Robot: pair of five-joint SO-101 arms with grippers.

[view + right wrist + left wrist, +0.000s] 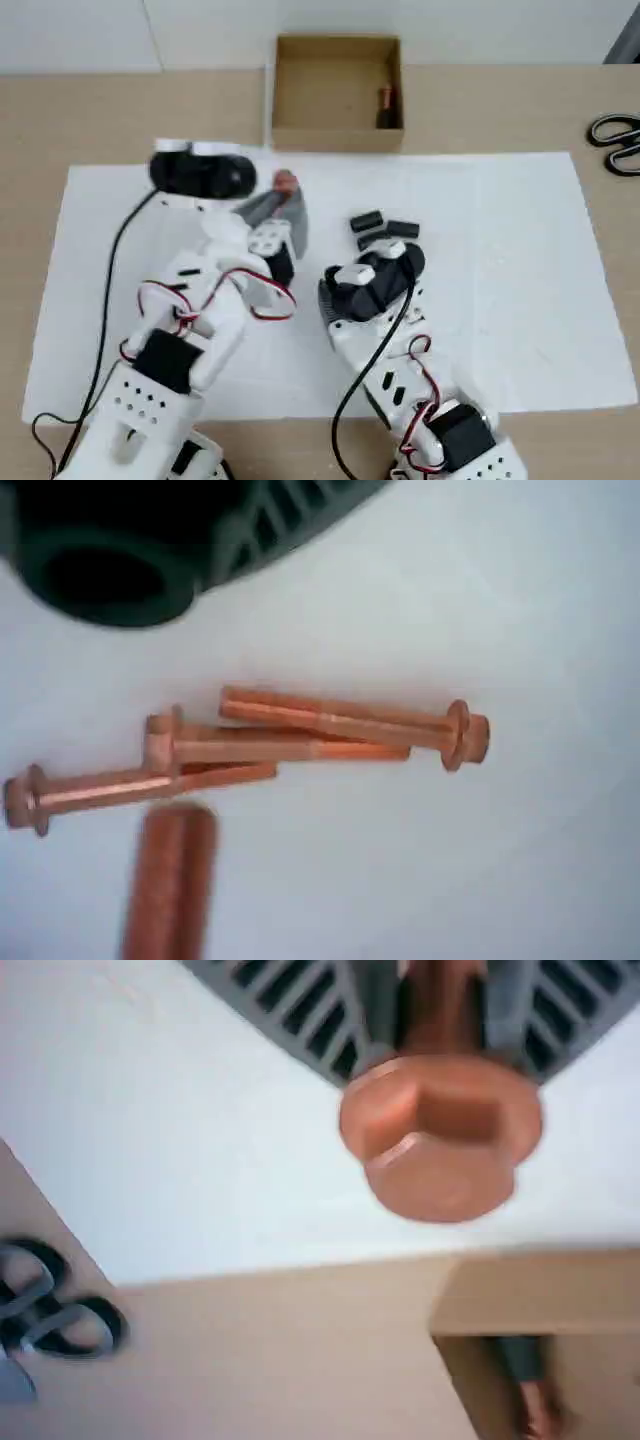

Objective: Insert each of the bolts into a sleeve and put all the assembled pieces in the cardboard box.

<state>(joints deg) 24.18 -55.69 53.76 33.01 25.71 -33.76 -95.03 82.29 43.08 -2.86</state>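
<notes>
My left gripper (281, 196) is shut on the shank of a copper bolt (285, 181), held above the white paper just short of the cardboard box (337, 130). Up close, the bolt's hex head (440, 1135) juts out beyond the grey fingers (375, 1005) toward the box (535, 1295). An assembled piece (385, 105) lies inside the box. My right gripper (130, 550) holds a black sleeve (100, 570) over three loose bolts (340, 720) on the paper. A thicker, blurred copper shank (170, 880) shows nearer the camera. Three more black sleeves (367, 220) lie ahead of the right arm (372, 278).
A white paper sheet (520, 260) covers the middle of the wooden table. Scissors (615, 140) lie at the far right edge, off the paper. The right half of the sheet is bare.
</notes>
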